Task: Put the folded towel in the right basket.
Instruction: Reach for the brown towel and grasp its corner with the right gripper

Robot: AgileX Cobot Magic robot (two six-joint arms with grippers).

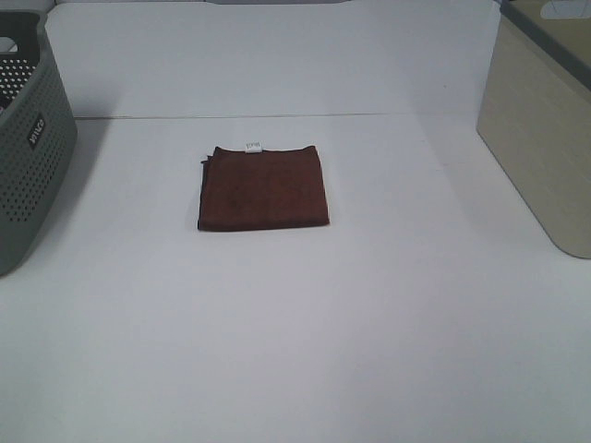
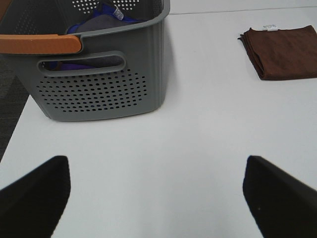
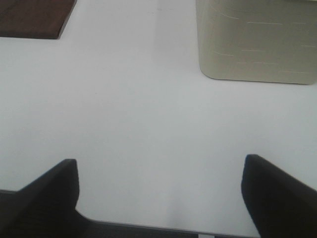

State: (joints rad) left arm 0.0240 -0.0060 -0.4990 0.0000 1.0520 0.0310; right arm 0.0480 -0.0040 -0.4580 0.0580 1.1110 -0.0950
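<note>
A folded dark brown towel (image 1: 264,187) with a small white tag lies flat on the white table, a little left of centre. It also shows in the left wrist view (image 2: 285,52) and a corner of it in the right wrist view (image 3: 34,17). The beige right basket (image 1: 545,125) stands at the table's right edge; it also shows in the right wrist view (image 3: 256,39). My left gripper (image 2: 156,198) is open and empty over the table's near left. My right gripper (image 3: 158,196) is open and empty over the near right edge. Neither arm shows in the exterior high view.
A grey perforated basket (image 1: 28,148) stands at the left edge; in the left wrist view (image 2: 94,74) it has an orange handle (image 2: 39,43) and holds blue and grey cloth (image 2: 96,22). A white back wall (image 1: 277,55) stands behind the table.
</note>
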